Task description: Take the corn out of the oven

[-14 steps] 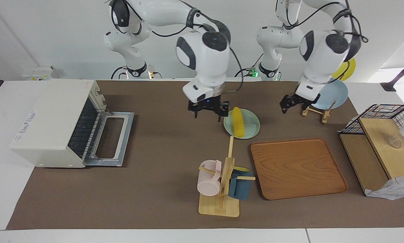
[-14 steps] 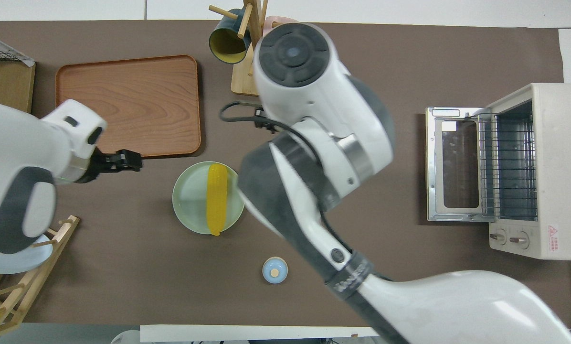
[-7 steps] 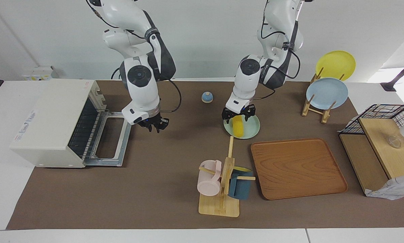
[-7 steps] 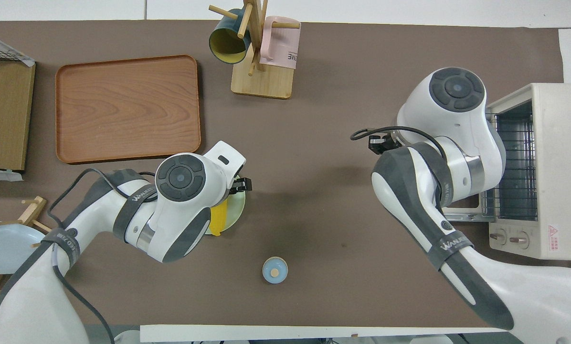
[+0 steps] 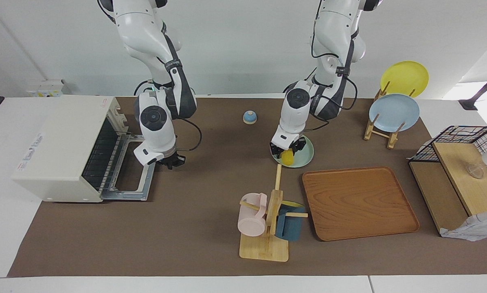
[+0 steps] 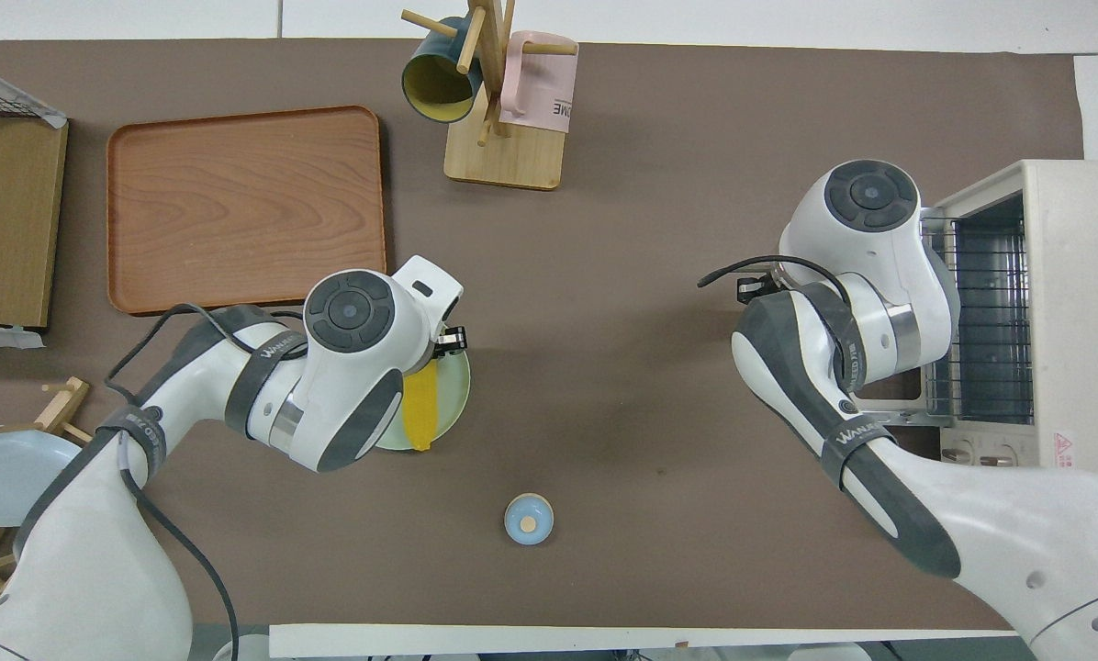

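The corn (image 5: 287,157) lies on a pale green plate (image 5: 306,152) mid-table, outside the oven; it also shows in the overhead view (image 6: 419,415). The cream-white oven (image 5: 64,142) stands at the right arm's end of the table. Its door (image 5: 134,171) is folded down flat and its wire rack (image 6: 990,312) looks bare. My left gripper (image 5: 286,150) is down at the corn on the plate. My right gripper (image 5: 169,162) hangs low beside the edge of the open door. In the overhead view both hands hide their own grippers.
A wooden tray (image 5: 359,201) lies beside the plate, farther from the robots. A mug rack (image 5: 268,219) holds a pink and a blue mug. A small blue knob (image 5: 249,117) sits near the robots. A plate rack (image 5: 384,132) and a black wire basket (image 5: 459,138) stand at the left arm's end.
The right gripper went from beside the plate to the oven door and sank lower. The left gripper came from the plate rack onto the corn and lowered.
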Robot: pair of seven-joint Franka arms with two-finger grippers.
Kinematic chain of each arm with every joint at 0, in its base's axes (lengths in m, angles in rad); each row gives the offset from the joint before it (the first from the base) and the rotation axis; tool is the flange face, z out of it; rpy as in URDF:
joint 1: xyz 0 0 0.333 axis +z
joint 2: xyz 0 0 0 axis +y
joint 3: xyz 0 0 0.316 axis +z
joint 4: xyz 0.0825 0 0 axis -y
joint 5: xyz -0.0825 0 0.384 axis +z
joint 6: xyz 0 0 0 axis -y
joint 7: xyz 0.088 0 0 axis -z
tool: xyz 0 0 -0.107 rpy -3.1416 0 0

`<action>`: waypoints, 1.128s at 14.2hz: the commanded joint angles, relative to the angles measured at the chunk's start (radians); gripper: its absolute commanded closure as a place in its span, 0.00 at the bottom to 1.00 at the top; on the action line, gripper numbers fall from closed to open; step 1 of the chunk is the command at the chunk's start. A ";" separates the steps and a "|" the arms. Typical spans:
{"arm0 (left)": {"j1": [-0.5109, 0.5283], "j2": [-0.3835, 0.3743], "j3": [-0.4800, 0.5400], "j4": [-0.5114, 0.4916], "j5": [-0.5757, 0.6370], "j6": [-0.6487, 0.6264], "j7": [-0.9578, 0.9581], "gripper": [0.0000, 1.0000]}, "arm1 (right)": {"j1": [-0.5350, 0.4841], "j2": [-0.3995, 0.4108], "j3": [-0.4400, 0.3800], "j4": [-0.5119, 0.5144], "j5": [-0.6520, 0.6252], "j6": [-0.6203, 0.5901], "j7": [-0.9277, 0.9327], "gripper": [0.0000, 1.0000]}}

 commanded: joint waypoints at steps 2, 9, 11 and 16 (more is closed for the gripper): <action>0.156 -0.017 0.011 0.179 0.012 -0.193 0.187 1.00 | -0.040 0.019 0.011 -0.008 -0.079 -0.002 -0.015 0.99; 0.419 0.357 0.008 0.643 0.073 -0.168 0.479 0.63 | -0.054 0.019 0.011 0.024 -0.224 -0.089 -0.062 1.00; 0.408 0.354 0.010 0.629 0.070 -0.145 0.494 0.00 | -0.057 0.034 0.011 0.118 -0.241 -0.206 -0.133 1.00; 0.428 0.106 0.014 0.641 0.056 -0.484 0.589 0.00 | -0.138 -0.035 0.011 0.214 -0.236 -0.336 -0.360 1.00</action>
